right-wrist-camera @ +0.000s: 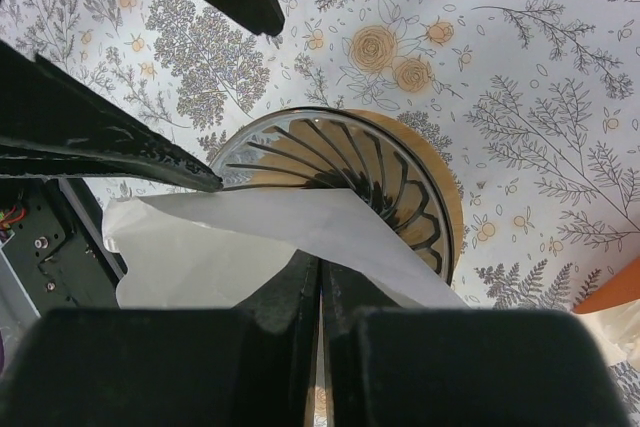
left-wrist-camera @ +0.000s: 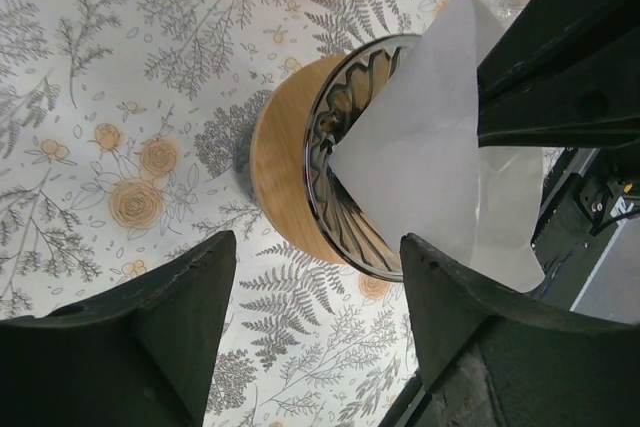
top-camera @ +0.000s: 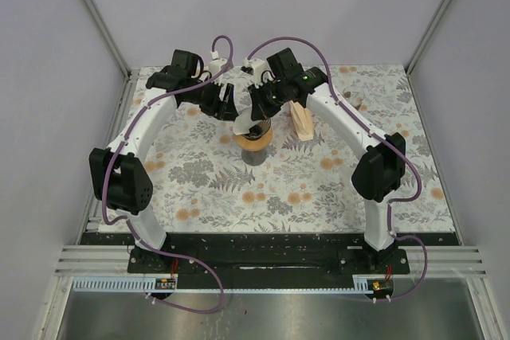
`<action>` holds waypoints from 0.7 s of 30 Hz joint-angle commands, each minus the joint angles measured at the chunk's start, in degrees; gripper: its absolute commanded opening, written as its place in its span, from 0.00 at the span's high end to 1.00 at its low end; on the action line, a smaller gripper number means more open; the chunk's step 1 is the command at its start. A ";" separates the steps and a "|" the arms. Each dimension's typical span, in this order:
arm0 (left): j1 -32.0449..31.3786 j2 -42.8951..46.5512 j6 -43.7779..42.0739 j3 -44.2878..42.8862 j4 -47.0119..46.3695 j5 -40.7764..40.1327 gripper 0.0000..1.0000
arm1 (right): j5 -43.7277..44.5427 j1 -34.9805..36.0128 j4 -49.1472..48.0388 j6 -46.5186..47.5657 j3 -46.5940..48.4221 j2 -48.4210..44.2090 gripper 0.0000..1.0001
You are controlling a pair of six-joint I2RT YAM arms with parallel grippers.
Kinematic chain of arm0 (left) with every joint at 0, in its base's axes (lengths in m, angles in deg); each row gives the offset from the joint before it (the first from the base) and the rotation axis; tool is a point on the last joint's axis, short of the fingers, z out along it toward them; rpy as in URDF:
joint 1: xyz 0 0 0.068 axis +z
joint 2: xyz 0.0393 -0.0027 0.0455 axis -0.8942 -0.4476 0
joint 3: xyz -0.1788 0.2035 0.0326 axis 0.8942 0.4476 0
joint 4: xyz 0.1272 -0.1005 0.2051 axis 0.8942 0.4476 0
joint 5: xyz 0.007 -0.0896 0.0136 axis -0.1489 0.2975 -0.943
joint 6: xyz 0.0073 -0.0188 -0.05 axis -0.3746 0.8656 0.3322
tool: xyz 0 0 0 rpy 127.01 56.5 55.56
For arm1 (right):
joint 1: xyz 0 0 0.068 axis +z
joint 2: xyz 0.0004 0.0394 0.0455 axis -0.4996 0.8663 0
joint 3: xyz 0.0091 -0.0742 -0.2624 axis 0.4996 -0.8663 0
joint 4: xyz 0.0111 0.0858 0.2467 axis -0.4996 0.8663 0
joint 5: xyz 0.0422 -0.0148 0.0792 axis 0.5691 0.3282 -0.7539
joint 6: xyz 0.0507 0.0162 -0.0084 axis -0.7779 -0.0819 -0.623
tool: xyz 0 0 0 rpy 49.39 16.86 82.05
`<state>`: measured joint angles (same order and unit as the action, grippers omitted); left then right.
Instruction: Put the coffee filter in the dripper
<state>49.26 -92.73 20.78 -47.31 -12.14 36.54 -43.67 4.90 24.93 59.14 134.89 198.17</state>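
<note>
Table (top-camera: pixel 199 189): floral mat, walled on the left, back and right. Your free room lies toward the lower half of the top view, between the arm bases.
Right gripper (right-wrist-camera: pixel 320 267): fingers pressed together on the filter's edge, holding it over the dripper.
Left gripper (left-wrist-camera: pixel 318 242): fingers apart, near the dripper and gripping nothing.
Dripper (top-camera: pixel 255 145): centre of the top view, upright, a ribbed glass cone in a wooden collar.
Tan object (top-camera: pixel 301 123): just right of the dripper, close to your right arm's path.
Filter (right-wrist-camera: pixel 220 247): flat and folded, one corner over the rim and the rest hanging outside toward the lower left of the right wrist view. It is not seated.
Risk: let go now and the flat paper will likely slide off the rim. Push down hard and you may crease it or tip the dripper.
Room: both grippers crowd the rim, so a left finger could snag the paper.
</note>
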 commanded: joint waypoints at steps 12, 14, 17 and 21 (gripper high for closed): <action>2.56 8.24 5.24 -2.15 -5.49 2.81 0.22 | 8.62 3.62 0.44 -0.74 0.38 -1.32 0.99; 1.15 9.30 4.80 0.57 -6.63 1.85 0.21 | 8.80 3.80 0.79 -1.10 0.64 -0.79 0.99; -0.43 8.78 5.06 2.60 -7.07 0.27 0.21 | 8.80 4.32 1.49 -1.27 1.43 0.00 1.00; -0.79 7.20 6.29 3.04 -7.16 -2.37 0.22 | 8.89 4.77 2.72 -2.94 2.92 1.14 1.00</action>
<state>48.40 -84.80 25.56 -44.95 -16.47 36.43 -35.69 8.73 26.46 58.22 134.54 198.24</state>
